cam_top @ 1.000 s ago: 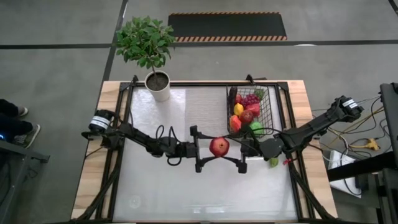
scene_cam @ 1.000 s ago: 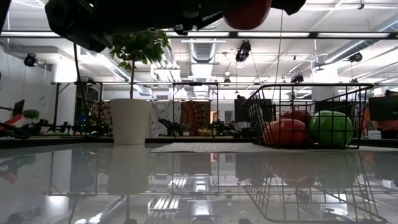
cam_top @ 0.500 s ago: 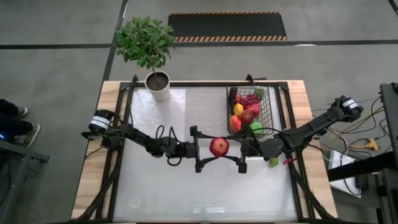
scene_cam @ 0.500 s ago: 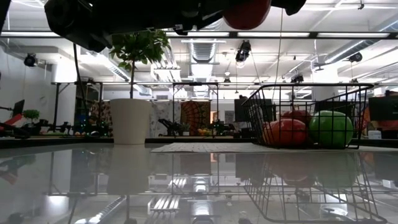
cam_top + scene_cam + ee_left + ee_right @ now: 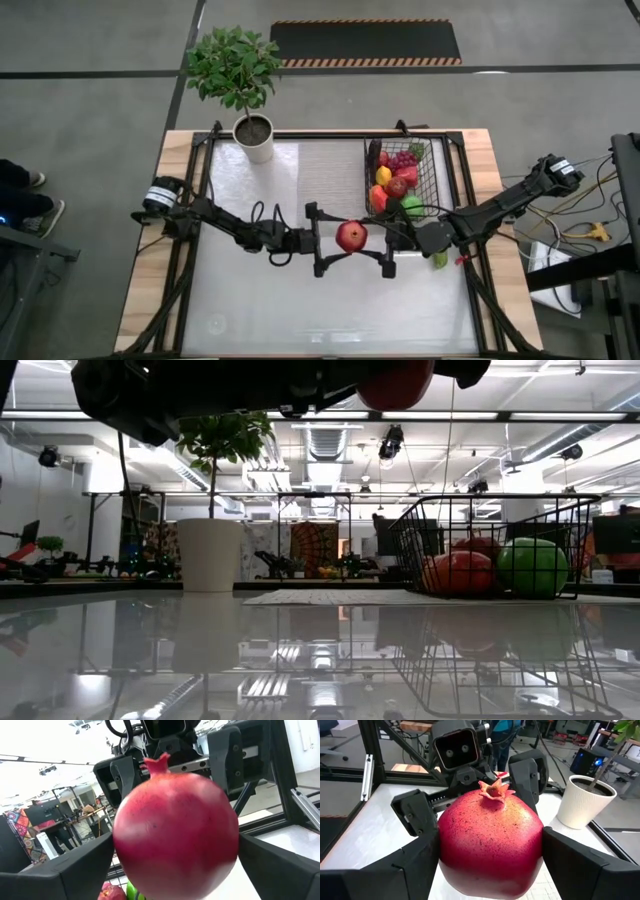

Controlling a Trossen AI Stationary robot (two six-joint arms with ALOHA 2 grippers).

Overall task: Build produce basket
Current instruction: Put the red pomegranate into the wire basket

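Observation:
A red pomegranate (image 5: 352, 236), crown up, hangs above the middle of the table between both grippers. My left gripper (image 5: 342, 239) reaches it from the left and my right gripper (image 5: 364, 241) from the right; the right is shut on it and the left is opening to let go. In the low view the fruit (image 5: 397, 378) is high above the tabletop. The black wire basket (image 5: 400, 176) stands at the far right on the table and holds several pieces of produce: purple grapes, a yellow lemon, red fruits and a green one. My left gripper is letting go of the pomegranate's lower sides (image 5: 121, 854) between its two fingers (image 5: 75, 870). It comes in level from the table's left. The fruit is upright and lifted clear of the table. My right gripper pinches the pomegranate's lower sides (image 5: 446, 862) between its two fingers (image 5: 585, 865). It comes in level from the table's right, facing the left gripper. The fruit sits upright, its crown (image 5: 493, 788) on top.
A white pot with a leafy plant (image 5: 254, 138) stands at the far left. A pale mat (image 5: 330, 165) lies between the pot and the basket. A small green fruit (image 5: 440, 260) lies on the table under my right arm. The near half of the tabletop is glossy and bare.

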